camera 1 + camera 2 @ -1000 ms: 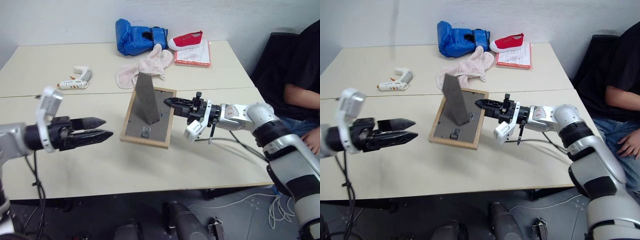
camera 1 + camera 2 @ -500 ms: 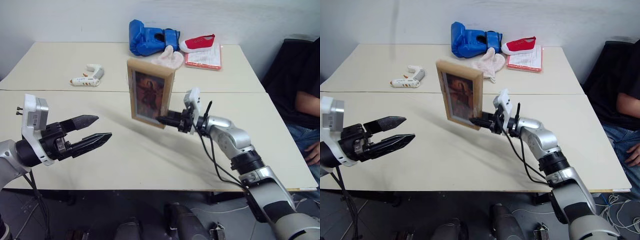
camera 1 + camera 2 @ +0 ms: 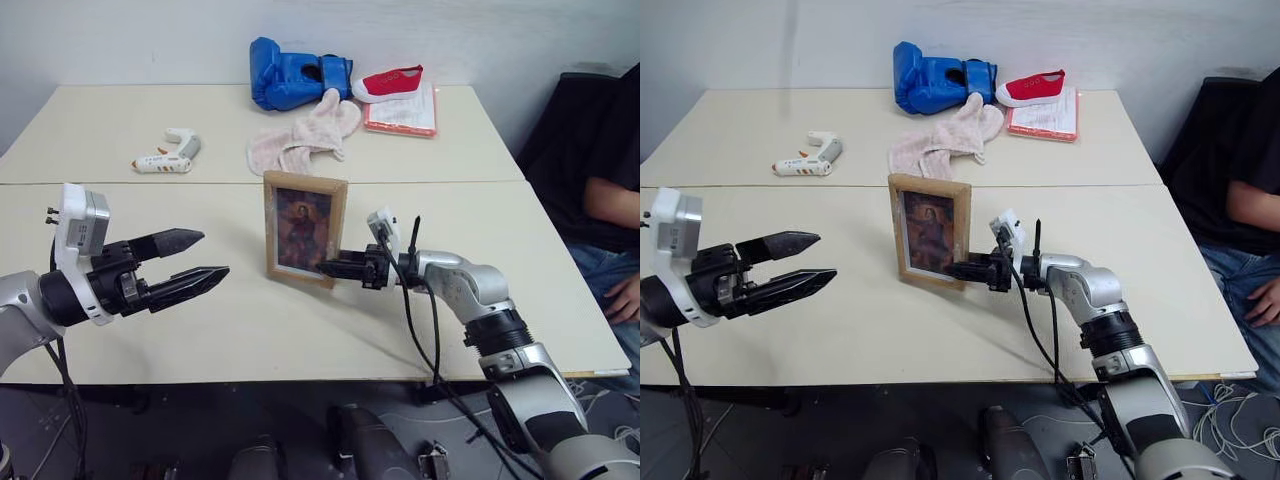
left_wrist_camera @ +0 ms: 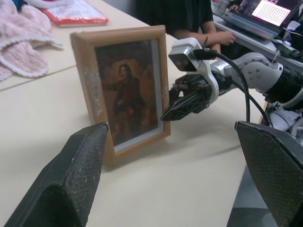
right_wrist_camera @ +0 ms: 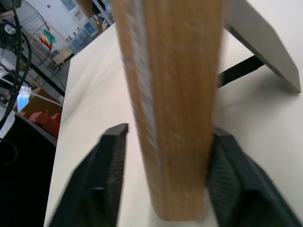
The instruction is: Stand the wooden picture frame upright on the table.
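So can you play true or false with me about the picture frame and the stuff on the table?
1. The small light-wood picture frame stands upright on the cream table. True.
2. The blue boxing glove lies beside the frame. False: it lies at the far edge.
3. The left end effector holds the frame. False: it is open, apart from it.
4. The right end effector is at the frame's edge. True.
5. The red shoe is on the floor. False: it is on the table.

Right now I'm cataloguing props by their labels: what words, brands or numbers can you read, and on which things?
None can be read.
clipboard: printed lines on its paper, too small to read.
wooden picture frame: a portrait, no lettering.
glue gun: no legible marking.
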Controlling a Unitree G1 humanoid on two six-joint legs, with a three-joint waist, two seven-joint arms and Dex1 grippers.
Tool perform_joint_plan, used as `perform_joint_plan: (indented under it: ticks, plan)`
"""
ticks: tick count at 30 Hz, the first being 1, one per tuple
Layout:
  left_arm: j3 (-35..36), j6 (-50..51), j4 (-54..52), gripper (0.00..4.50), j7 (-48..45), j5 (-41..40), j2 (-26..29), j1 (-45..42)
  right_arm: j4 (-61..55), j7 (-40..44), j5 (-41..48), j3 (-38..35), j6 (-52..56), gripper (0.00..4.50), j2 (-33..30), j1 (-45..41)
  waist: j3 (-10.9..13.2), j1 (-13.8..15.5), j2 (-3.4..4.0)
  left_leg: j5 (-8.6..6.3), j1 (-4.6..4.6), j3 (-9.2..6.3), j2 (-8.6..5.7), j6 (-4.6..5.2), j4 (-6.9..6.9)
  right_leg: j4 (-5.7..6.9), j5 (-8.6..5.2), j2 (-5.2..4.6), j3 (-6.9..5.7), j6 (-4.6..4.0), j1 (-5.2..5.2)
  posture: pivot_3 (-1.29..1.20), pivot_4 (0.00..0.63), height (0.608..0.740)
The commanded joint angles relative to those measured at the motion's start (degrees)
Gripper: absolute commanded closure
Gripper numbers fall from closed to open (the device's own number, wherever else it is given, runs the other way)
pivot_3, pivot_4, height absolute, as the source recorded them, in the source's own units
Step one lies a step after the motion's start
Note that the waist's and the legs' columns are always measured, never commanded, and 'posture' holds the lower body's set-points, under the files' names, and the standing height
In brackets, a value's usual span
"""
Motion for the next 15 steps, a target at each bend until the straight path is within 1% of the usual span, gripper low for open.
perform_joint_plan:
  ticks: [1,3,4,6,9,10,11,12,13,15]
  plan:
    - [-1.0,-2.4,0.5,0.00,-0.7,-0.7,1.0,-1.1,-4.5,2.0,-3.1,-0.4,-4.0,0.89,-1.7,1.5,0.0,0.0,0.00,0.00,0.00,0.00,0.00,0.00,0.00,-0.01,0.00,0.00,0.00,0.00,0.00,0.00,0.150,0.740]
    - [-1.8,-3.2,0.8,0.00,-1.2,-0.4,1.2,-1.5,-6.2,2.4,-4.9,-0.5,-5.8,0.23,-2.7,2.4,0.0,0.1,0.00,0.00,0.00,0.01,-0.01,0.00,0.00,0.00,0.00,0.00,0.00,0.00,0.00,0.00,0.150,0.740]
    - [-2.1,-3.6,1.0,0.00,-1.3,-0.5,1.2,-1.6,-7.1,2.7,-5.3,-0.6,-5.6,0.05,-3.4,2.7,0.0,0.1,0.00,0.00,0.00,0.00,-0.01,0.00,0.00,0.00,0.00,0.00,0.00,0.00,0.00,0.00,0.150,0.740]
    - [-2.8,-4.2,1.5,0.00,-1.4,-0.5,1.3,-2.2,-10.6,5.1,-6.4,-0.1,-6.2,0.05,-6.5,4.0,0.0,0.1,0.00,0.00,0.00,0.01,-0.01,0.00,0.00,0.00,0.00,0.00,0.01,0.00,-0.01,0.00,0.150,0.740]
    - [-3.7,-5.4,2.1,0.00,-1.9,0.0,1.3,-3.1,-16.9,9.0,-7.9,-0.9,-6.8,0.05,-13.6,6.0,0.0,0.3,0.03,0.00,-0.01,0.01,-0.02,0.01,-0.02,-0.02,0.00,0.00,0.01,0.00,-0.01,0.00,0.150,0.740]
    - [-3.8,-5.6,2.2,0.00,-2.0,0.1,1.4,-3.1,-18.1,9.8,-7.7,-1.4,-6.6,0.05,-15.0,6.4,0.0,0.4,0.03,-0.01,0.00,0.02,-0.03,0.02,-0.04,-0.04,0.00,0.00,0.02,0.00,0.00,0.00,0.150,0.740]
    - [-4.0,-6.0,2.4,0.00,-2.3,0.4,1.7,-3.2,-19.5,11.3,-7.2,-2.7,-6.3,0.05,-17.8,6.8,0.0,0.3,0.03,-0.02,0.01,0.03,-0.03,0.03,-0.04,-0.04,0.00,0.00,0.03,0.00,0.00,0.00,0.150,0.740]
    - [-4.2,-6.4,2.9,0.00,-2.9,1.0,2.3,-3.6,-20.9,14.4,-5.9,-5.6,-5.8,0.05,-22.5,7.3,0.0,0.3,0.03,-0.02,0.03,0.04,-0.03,0.04,-0.04,-0.05,0.00,0.00,0.04,0.00,0.00,0.00,0.150,0.740]
    - [-4.3,-6.8,3.3,0.00,-3.4,1.4,2.8,-3.7,-21.8,16.4,-4.9,-7.6,-5.5,0.05,-25.8,7.6,0.0,0.4,0.05,-0.02,0.02,0.05,-0.03,0.04,-0.04,-0.04,0.00,0.00,0.05,0.00,0.00,0.00,0.150,0.740]
    - [-4.3,-7.8,4.6,0.00,-4.9,2.3,4.0,-4.6,-22.6,19.5,-0.2,-13.3,-2.1,0.05,-31.2,7.7,0.1,0.9,0.16,-0.02,0.01,0.06,-0.06,0.05,-0.06,-0.05,0.00,0.02,0.06,0.01,-0.02,0.00,0.150,0.740]
